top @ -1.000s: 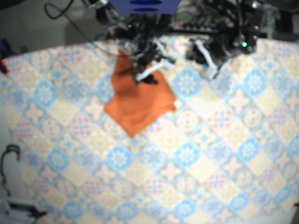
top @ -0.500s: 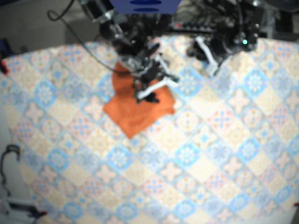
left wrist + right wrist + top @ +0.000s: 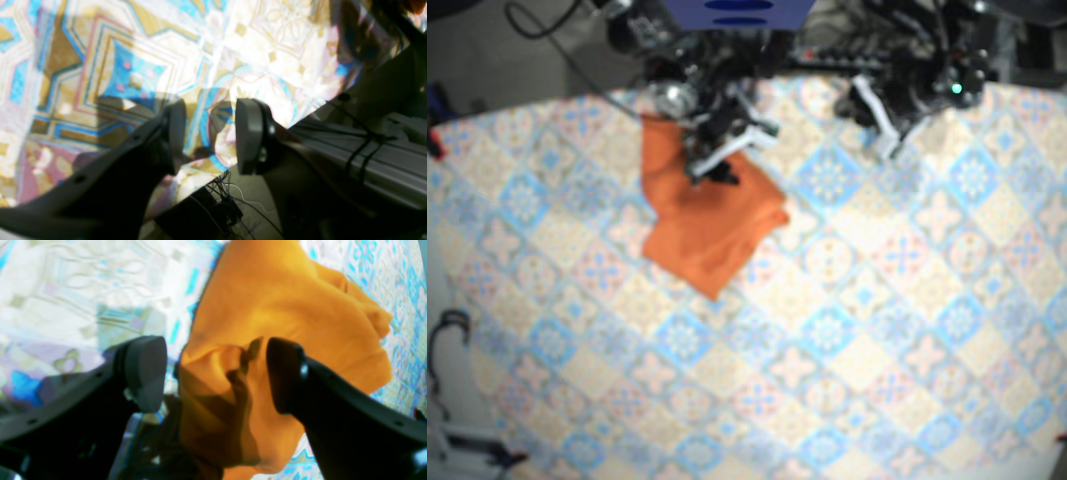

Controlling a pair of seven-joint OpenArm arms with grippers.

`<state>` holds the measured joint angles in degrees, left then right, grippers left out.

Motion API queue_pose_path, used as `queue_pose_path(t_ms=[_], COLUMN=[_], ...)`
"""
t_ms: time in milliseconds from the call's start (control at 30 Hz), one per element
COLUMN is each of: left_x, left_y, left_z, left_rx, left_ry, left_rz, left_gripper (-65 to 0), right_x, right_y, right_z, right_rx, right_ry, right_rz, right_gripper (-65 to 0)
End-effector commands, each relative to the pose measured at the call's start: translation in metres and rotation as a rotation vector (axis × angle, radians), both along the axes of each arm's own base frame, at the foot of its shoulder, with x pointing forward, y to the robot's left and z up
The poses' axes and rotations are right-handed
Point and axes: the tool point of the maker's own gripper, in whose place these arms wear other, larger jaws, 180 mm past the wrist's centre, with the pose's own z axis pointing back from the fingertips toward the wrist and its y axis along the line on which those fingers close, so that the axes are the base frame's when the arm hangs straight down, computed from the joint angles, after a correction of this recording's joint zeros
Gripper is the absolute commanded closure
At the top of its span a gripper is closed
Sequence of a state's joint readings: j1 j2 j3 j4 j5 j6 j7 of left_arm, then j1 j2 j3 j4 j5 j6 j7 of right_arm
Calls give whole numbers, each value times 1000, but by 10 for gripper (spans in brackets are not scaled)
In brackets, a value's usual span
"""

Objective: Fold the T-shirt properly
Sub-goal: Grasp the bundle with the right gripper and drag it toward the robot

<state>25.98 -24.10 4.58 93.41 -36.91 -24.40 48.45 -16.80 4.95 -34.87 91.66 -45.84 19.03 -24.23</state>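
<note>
The orange T-shirt [image 3: 707, 220] lies folded into a rough diamond on the patterned tablecloth [image 3: 847, 330], at the far left of centre. My right gripper [image 3: 720, 160] hovers over the shirt's far part. In the right wrist view this gripper [image 3: 217, 373] is open, and a raised ridge of the orange T-shirt [image 3: 283, 306] sits loosely between its fingers [image 3: 146, 373] without being clamped. My left gripper [image 3: 882, 130] hangs near the table's far edge, right of the shirt. It is partly open [image 3: 208, 135] with only tablecloth beneath it.
Dark cables and robot mounts [image 3: 847, 50] crowd the far edge of the table. An aluminium rail with cables [image 3: 367, 156] runs beside the left gripper. The tablecloth [image 3: 133, 66] spreads toward the near side.
My right gripper has pulled back from the shirt's middle toward the far edge. The shirt has shifted slightly left and its far corner now stretches further back. The left arm has barely moved.
</note>
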Motion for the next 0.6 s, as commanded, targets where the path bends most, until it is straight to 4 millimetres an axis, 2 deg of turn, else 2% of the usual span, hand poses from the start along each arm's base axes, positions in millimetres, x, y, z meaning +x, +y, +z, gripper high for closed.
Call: queue_pose_path(t_ms=[0,267,367,567], left_x=[3,2,2,2], left_y=[1,0,0,0], left_z=[5,5,5,5], left_rx=[-11,-12,-12,-12], left_ry=[-21,-18,-18,-18], left_rz=[-1,1,1,1], left_gripper=[-227,-227,-227,-227], right_x=[8,14,32,54], right_y=[2,-24,-28,-60], right_z=[7,-9,-2,0], right_rx=[19,-15,-8,27], right_ry=[-29,5,-23,-23], right_rz=[-9,-80,-107,-228], right_gripper=[-449,-449,-449,-449])
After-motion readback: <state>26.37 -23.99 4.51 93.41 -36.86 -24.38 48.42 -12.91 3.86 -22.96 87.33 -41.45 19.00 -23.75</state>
